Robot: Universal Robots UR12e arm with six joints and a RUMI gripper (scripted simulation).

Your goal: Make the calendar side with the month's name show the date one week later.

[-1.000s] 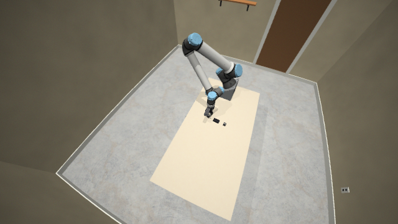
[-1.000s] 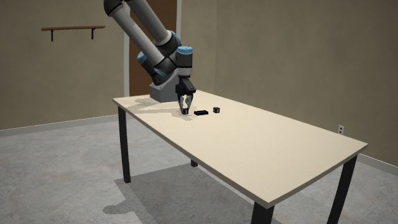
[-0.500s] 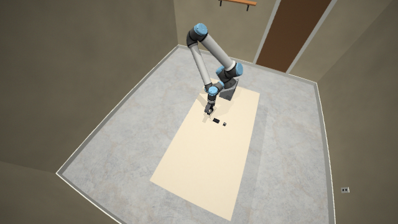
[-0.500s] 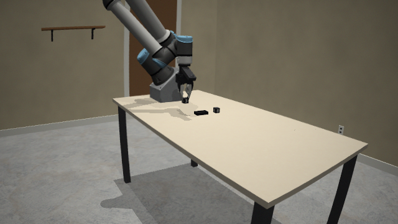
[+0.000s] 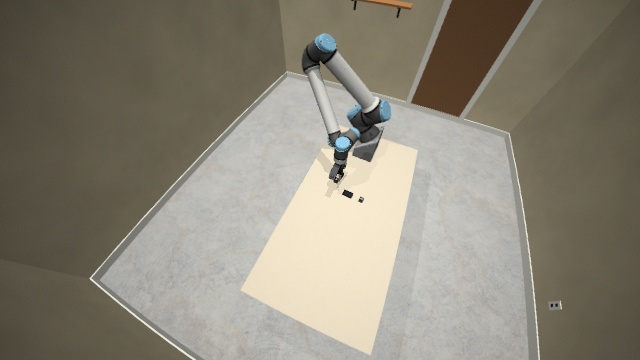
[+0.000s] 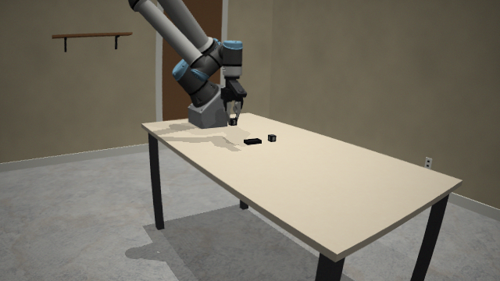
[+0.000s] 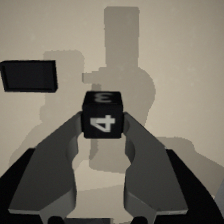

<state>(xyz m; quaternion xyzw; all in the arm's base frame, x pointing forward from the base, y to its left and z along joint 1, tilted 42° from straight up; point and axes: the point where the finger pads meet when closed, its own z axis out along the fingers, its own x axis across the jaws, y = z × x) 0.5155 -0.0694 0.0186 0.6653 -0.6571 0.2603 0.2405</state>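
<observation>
Above the table (image 5: pixel 325 250) (image 6: pixel 312 172), your gripper (image 5: pixel 337 177) (image 6: pixel 233 119) (image 7: pixel 103 113) has its fingers clamped on a black cube (image 6: pixel 233 122) (image 7: pixel 102 117) — 4 facing the wrist camera — near the tray (image 5: pixel 347 193) (image 6: pixel 252 141) (image 7: pixel 30 76).

Black cube (image 5: pixel 336 178) (image 6: pixel 233 122) (image 7: pixel 102 116), white digits.

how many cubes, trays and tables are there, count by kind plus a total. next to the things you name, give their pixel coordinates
cubes: 2, one in the pincer (image 5: pixel 337 178) (image 6: pixel 233 120) (image 7: pixel 102 122), one on the table top (image 5: pixel 365 199) (image 6: pixel 272 138)
trays: 1 (image 5: pixel 347 193) (image 6: pixel 252 141) (image 7: pixel 30 76)
tables: 1 (image 5: pixel 325 250) (image 6: pixel 312 176) (image 7: pixel 195 65)
total: 4
</observation>
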